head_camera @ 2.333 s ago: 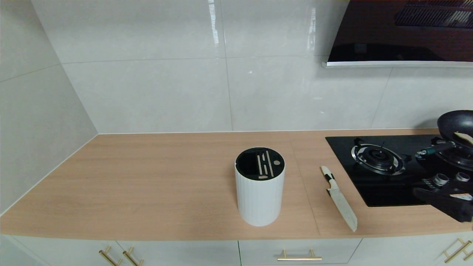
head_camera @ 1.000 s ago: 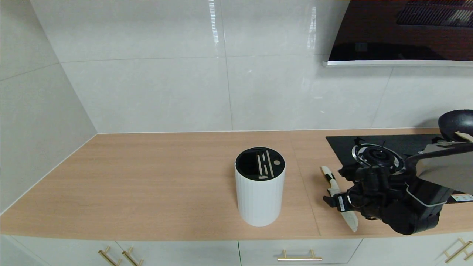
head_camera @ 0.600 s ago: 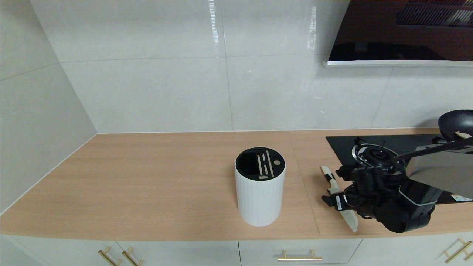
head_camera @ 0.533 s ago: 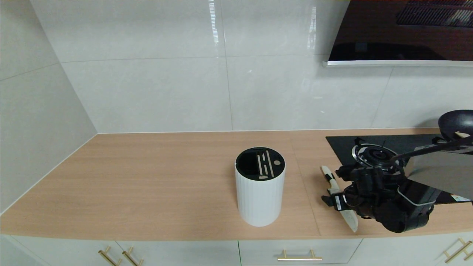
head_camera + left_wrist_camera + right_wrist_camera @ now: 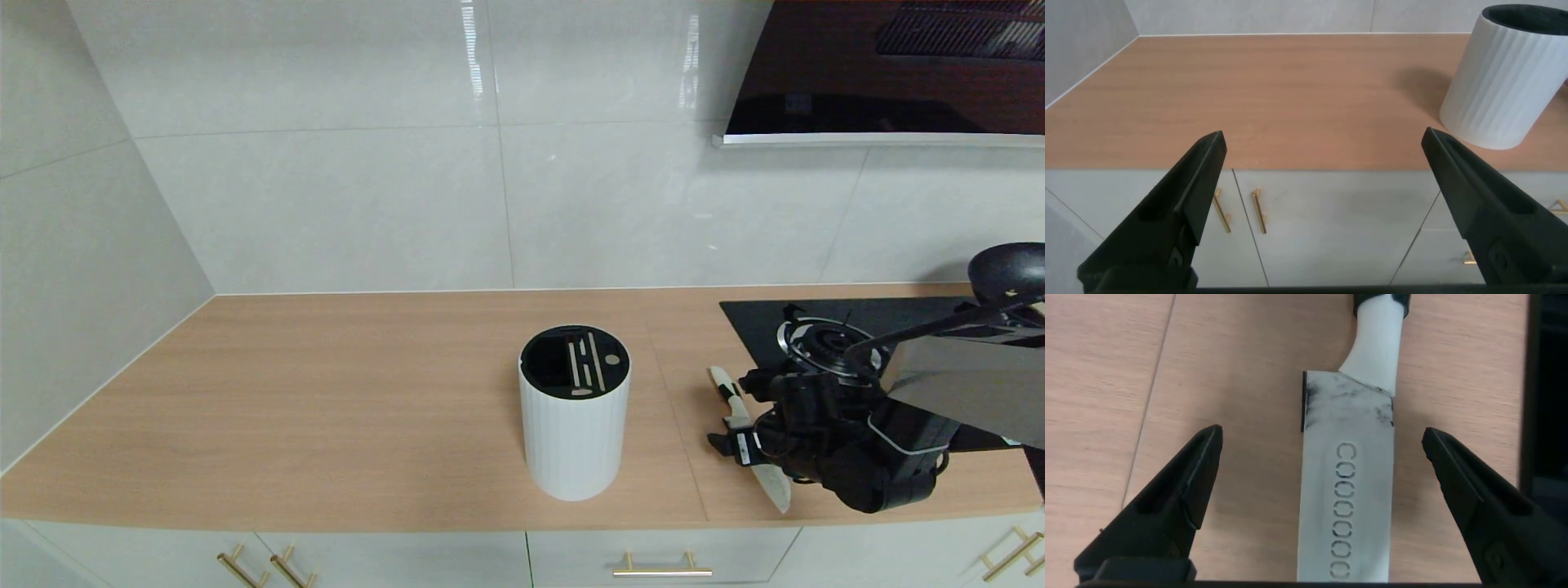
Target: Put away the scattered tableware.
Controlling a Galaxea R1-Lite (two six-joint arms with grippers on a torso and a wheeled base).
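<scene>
A white knife (image 5: 775,490) with a cream and black handle lies flat on the wooden counter (image 5: 367,392), beside the stove. My right gripper (image 5: 739,412) hangs just above its blade, open. In the right wrist view the speckled blade (image 5: 1346,498) lies between the two spread fingers (image 5: 1167,514) of the right gripper (image 5: 1321,437). A white ribbed knife holder (image 5: 574,412) with a black slotted top stands mid-counter, left of the knife. My left gripper (image 5: 1323,143) is open in front of the counter's edge, with the holder (image 5: 1507,77) off to one side.
A black gas stove (image 5: 824,343) lies just right of the knife, with a dark pan (image 5: 1008,273) on its far burner. A range hood (image 5: 890,73) hangs above it. Cabinet doors with gold handles (image 5: 661,565) sit below the counter. Tiled walls close off the back and left.
The right arm came in from the right edge to above the knife, then edged slightly further left over the last second. The knife and holder have not moved.
</scene>
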